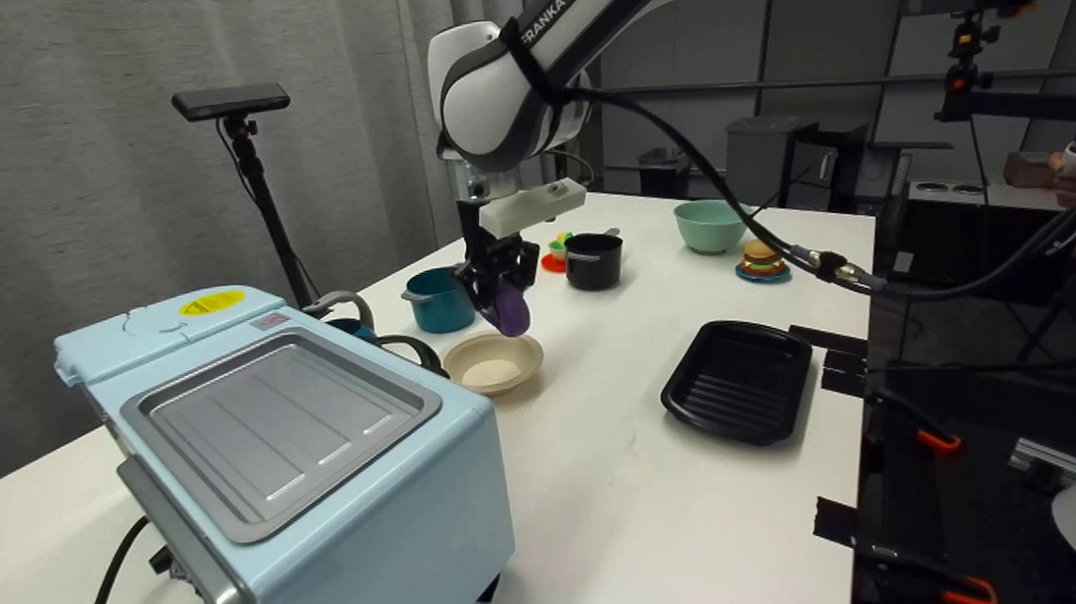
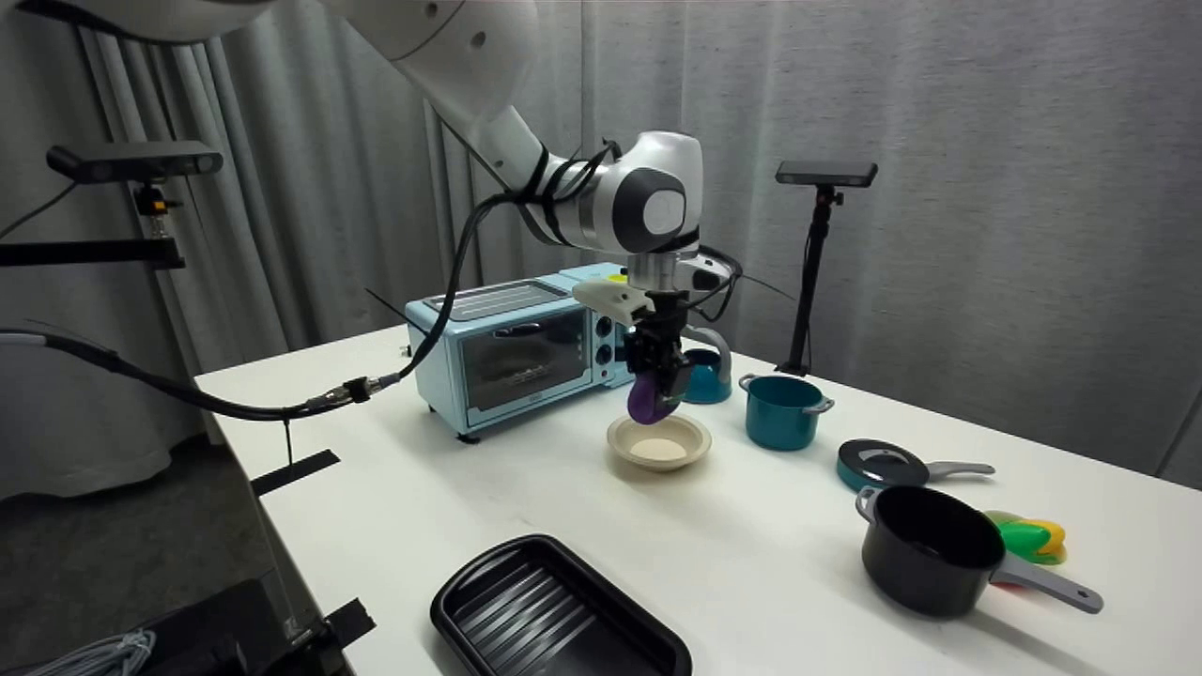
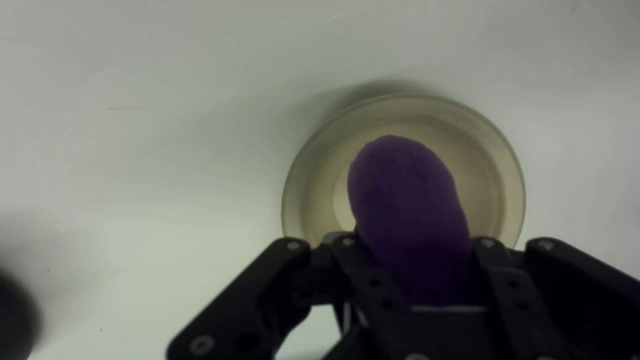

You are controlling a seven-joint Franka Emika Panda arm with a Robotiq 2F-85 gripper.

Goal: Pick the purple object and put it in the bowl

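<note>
The purple object [image 3: 400, 185] is gripped by its sides, the gripper [image 3: 415, 245] closed on it, so its free end points down over the tan bowl [image 2: 660, 453], seemingly without touching; this hold probably suits a simple release. In the wrist view, that end appears inside the bowl's rim. The teal pot [image 2: 781, 418] and the toaster oven [image 2: 526, 357] stand near at two sides, so sideways motion may bump them; toward the black tray [image 1: 740, 379], the table [image 2: 601, 507] seems to offer more room before its edge
</note>
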